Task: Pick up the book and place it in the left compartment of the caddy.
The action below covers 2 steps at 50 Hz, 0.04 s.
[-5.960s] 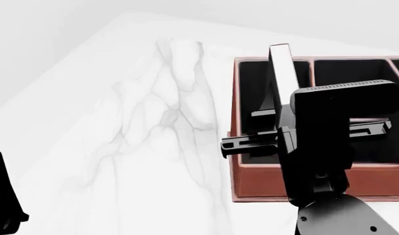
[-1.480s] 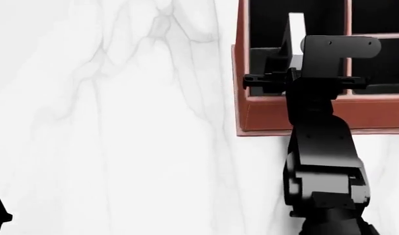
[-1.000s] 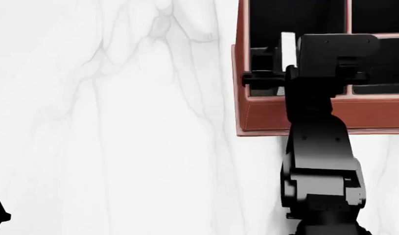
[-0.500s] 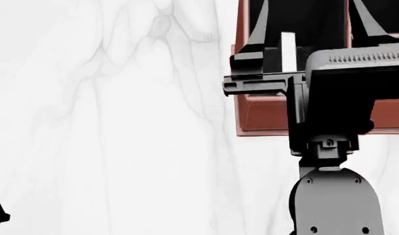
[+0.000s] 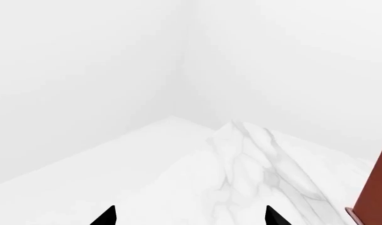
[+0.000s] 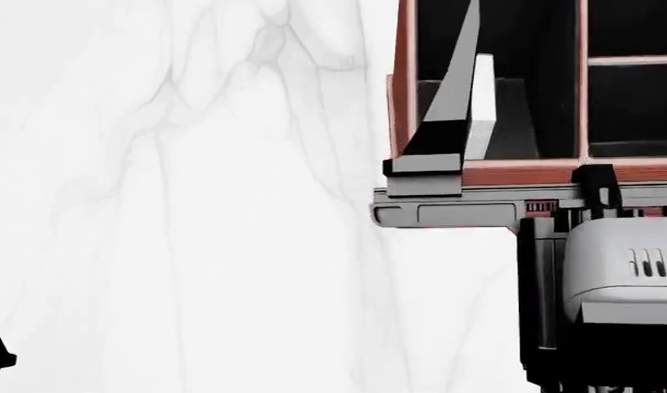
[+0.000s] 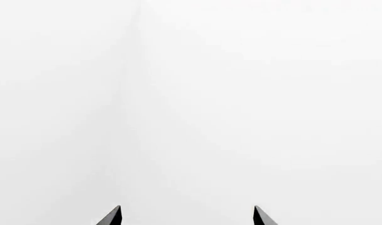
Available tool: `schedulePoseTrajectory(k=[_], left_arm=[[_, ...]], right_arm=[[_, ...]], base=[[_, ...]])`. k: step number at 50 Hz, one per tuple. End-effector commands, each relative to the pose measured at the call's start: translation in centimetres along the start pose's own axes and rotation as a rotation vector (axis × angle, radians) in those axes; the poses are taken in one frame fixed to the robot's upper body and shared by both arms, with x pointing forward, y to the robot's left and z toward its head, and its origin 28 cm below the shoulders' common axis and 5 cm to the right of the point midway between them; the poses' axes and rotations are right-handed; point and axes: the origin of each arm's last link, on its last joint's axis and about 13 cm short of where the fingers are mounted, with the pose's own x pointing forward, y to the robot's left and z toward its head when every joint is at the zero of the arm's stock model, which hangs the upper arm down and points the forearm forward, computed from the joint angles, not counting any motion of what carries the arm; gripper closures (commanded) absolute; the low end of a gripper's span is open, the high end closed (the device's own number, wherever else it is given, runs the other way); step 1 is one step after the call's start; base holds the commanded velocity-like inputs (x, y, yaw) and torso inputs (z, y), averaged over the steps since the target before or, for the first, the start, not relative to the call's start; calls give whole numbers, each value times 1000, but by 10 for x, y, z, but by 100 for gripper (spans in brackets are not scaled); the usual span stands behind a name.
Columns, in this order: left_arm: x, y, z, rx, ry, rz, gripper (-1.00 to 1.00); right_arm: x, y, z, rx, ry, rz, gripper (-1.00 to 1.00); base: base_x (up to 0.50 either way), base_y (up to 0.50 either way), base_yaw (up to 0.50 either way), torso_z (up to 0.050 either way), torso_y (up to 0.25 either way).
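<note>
The reddish-brown caddy sits at the top right of the head view, and its corner shows in the left wrist view. The book stands on edge in the near end of the left compartment, white page edges up, free of any gripper. My right gripper is open and empty, raised above the caddy's front wall. One of its fingers crosses in front of the compartment in the head view. My left gripper is open and empty, low over the table far to the left.
The caddy stands on a white marble table. Shorter slots split by a cross divider lie right of the left compartment. The right arm's body fills the lower right. White walls stand behind the table.
My right gripper has opened, let go of the book and risen toward the camera. The book stays standing in the left compartment. The left arm has not moved.
</note>
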Motion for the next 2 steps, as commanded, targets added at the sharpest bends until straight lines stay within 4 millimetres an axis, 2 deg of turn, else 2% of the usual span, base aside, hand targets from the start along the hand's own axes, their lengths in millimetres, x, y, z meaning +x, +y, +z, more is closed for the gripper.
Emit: schedulePoseTrajectory(k=[1,2], left_arm=[[0,0,0,0,-1,0,-100],[0,0,0,0,-1,-1,-100]], right_arm=[[-4,-1,7,-9,-18,0,-100],[-4,-1,6,-8,-18,1,-100]], base=[[0,0,0,0,0],[0,0,0,0,0]])
